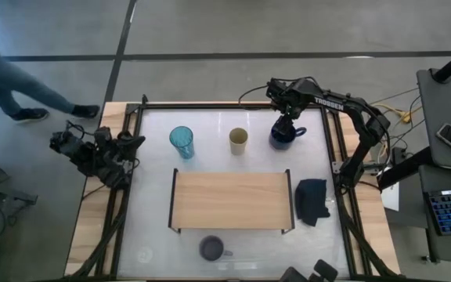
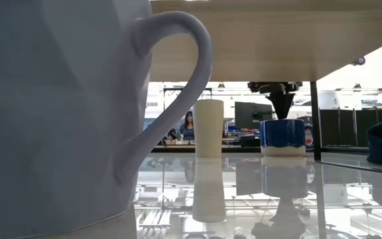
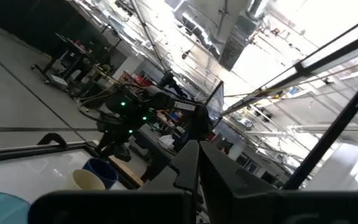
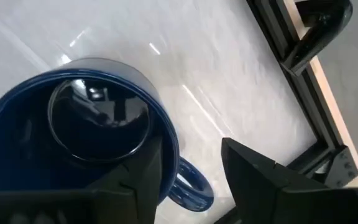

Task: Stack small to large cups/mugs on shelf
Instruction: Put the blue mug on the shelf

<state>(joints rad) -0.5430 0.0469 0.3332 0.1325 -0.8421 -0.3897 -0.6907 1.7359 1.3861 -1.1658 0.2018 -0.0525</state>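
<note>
Under right hand (image 4: 188, 168), navy mug (image 4: 73, 137)

Two dark, black jointed arms; white "TROSSEN" lettering on right arm (image 1: 343, 106); black cables along left arm (image 1: 92, 153).

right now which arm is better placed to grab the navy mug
Right. Its pincer hangs open directly over the navy mug, fingers straddling the rim by the handle. The left pincer is parked at the table's left edge, past the tumbler.
</note>
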